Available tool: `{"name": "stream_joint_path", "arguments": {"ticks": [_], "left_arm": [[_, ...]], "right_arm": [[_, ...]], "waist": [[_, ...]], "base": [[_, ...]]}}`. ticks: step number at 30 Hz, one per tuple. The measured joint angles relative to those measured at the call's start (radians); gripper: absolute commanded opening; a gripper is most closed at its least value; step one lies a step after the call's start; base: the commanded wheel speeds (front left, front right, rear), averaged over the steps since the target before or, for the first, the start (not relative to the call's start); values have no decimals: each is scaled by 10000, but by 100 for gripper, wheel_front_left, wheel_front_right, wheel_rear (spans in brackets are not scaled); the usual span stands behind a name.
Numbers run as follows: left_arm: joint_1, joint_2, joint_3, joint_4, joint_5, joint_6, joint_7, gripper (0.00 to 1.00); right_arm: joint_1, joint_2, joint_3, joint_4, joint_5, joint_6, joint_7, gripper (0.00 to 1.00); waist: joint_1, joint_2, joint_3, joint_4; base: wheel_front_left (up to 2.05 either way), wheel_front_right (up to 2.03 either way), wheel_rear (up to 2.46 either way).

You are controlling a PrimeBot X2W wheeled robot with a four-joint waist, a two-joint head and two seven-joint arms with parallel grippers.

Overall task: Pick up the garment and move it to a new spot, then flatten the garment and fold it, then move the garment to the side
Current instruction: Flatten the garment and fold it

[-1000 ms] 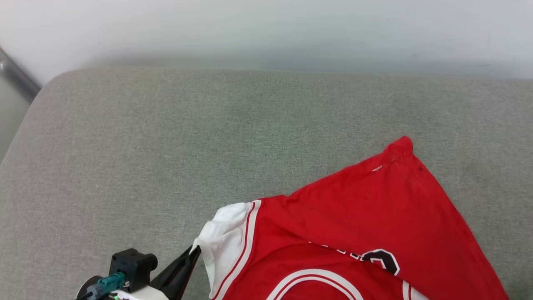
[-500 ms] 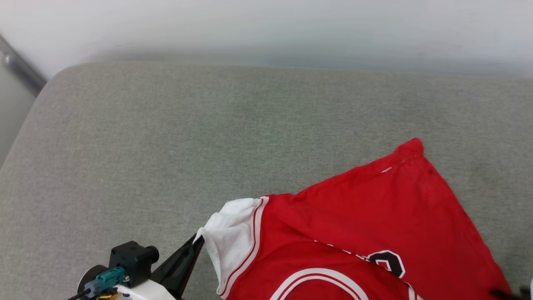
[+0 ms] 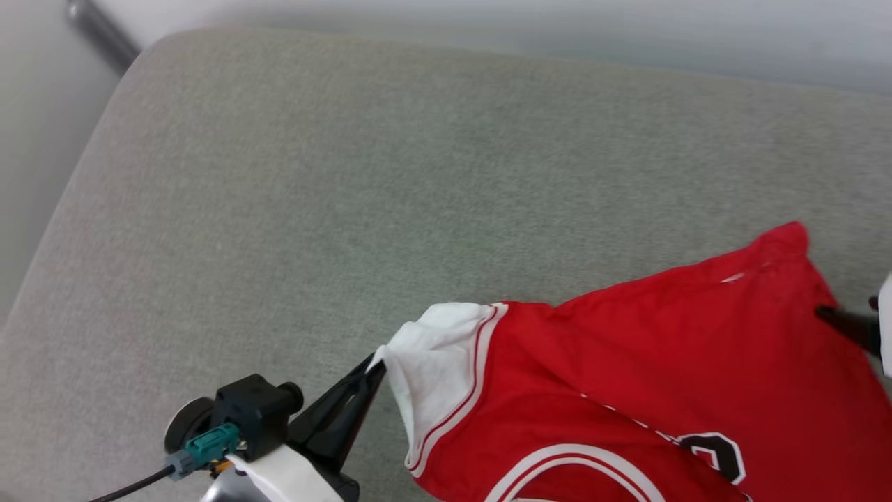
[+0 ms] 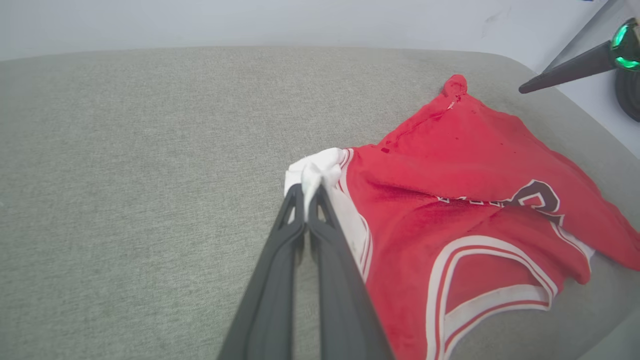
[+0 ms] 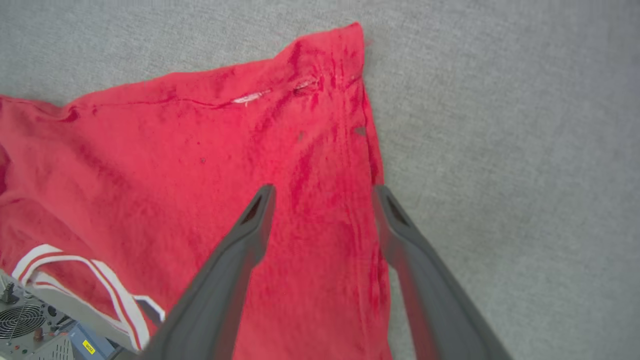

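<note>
The garment [image 3: 669, 362], a red jersey with white trim and black lettering, lies crumpled on the grey cushion [image 3: 348, 195]. My left gripper [image 3: 376, 364] is shut on the tip of its white sleeve [image 3: 435, 352]; the left wrist view shows the pinch [image 4: 306, 192] and the garment [image 4: 475, 190] spreading to the right. My right gripper [image 5: 322, 192] stands open just above the garment [image 5: 175, 165], near its far red corner [image 5: 345, 45], with nothing between its fingers. A dark finger [image 3: 849, 325] of it shows at the head view's right edge.
The cushion's rounded left edge [image 3: 83, 181] drops off beside a dark rail [image 3: 101, 28], and a pale wall [image 3: 557, 28] runs behind it. A box of electronics with a fan [image 5: 30, 330] sits below the cushion's near edge. Bare cushion stretches left of and beyond the garment.
The head camera has swung, shifting the whole scene. My right gripper has opened, and one of its fingers has come into view at the right edge. The left gripper still pinches the sleeve.
</note>
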Motion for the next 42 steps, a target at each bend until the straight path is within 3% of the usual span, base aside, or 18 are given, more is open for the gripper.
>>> {"name": "stream_joint_path", "arguments": {"ticks": [10,19,20,21,22,23,29,33,42], "left_arm": [[-521,-489,-293,52,128,-209,-2,0],[-699,-755,-479,320,159,-322,-98,0],[-699,-759,-483,357,159,-334,-107,0],[-701,-761,-483,387,157,-337,-107,0],[-711,-761,-483,418,155,-368,-109,0],[-727,-761,-479,441,155,-366,-115,0],[-778,-752,-445,558,148,-318,-111,0],[-795,-648,-290,541,25,-293,-82,0],[-1022,341,472,42,-54,-105,236,0]], "right_arm": [[-1564,-267,625,1862,-1064,0,207,100],[-1711,-732,1108,2301,-1348,4,52,100],[-1711,-779,1149,2328,-1346,6,-25,49],[-1711,-761,1085,2397,-1342,8,-88,19],[-1711,-754,1087,2431,-1331,8,-155,19],[-1711,-755,1097,2474,-1294,8,-267,0],[-1727,-761,1181,2938,-1028,2,-1179,0],[-1802,-395,780,3511,-619,0,-1835,0],[-2172,-385,1005,3340,347,0,-3058,0]], "waist": [[1,0,1084,1015],[0,0,1616,1546],[-1,0,1638,1568],[-1,0,1648,1579],[-1,0,1647,1586],[-1,0,1643,1585],[0,0,1411,1499],[1,0,1014,1358],[1,0,-301,753]], "base": [[0,0,0],[0,0,0],[0,0,0],[0,0,0],[0,0,0],[0,0,0],[0,0,0],[0,0,0],[0,0,0]]}}
